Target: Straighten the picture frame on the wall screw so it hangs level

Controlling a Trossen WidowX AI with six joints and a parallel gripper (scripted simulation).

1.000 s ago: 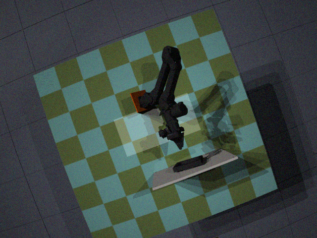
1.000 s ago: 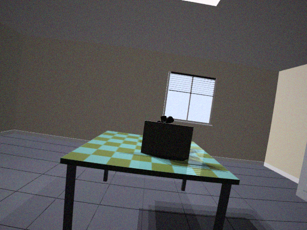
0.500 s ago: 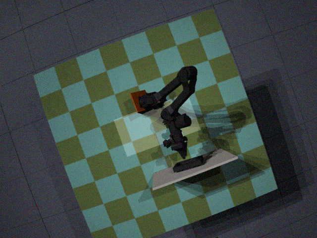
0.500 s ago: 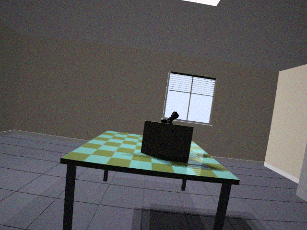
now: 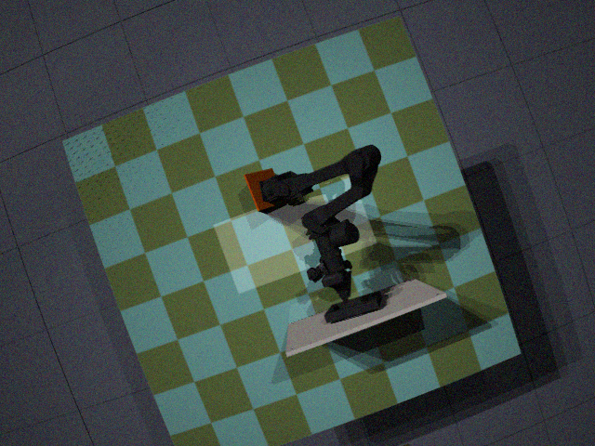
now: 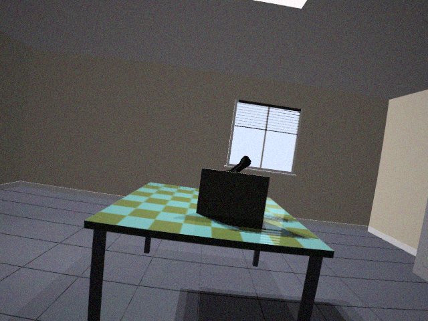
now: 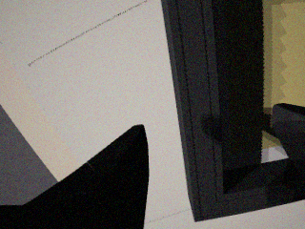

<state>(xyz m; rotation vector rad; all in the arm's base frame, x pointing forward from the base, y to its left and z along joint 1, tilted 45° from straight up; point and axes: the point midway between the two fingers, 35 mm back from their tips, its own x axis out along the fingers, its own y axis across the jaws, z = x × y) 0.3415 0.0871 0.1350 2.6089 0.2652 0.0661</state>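
The dark picture frame [image 5: 356,309] [image 7: 191,110] hangs on the front of the pale wall panel [image 5: 413,289] [image 7: 100,100]. Its yellow picture [image 7: 286,43] shows partly in the wrist view, where its left bar and lower left corner are seen at a slant. The screw and notched strip are hidden, and I cannot tell which side is higher. My gripper [image 5: 345,296] [image 7: 210,116] is open, close to the frame. In the wrist view one finger is left of the left bar and the other overlaps the picture opening; no bar is clamped. Contact cannot be told.
The panel's dark back [image 6: 233,196] hides the frame and most of the arm in the exterior view. The panel stands on the checkered table [image 5: 191,355] [image 6: 138,213]. An orange plate [image 5: 252,184] is at the arm's base. Dark shadows fall around the panel.
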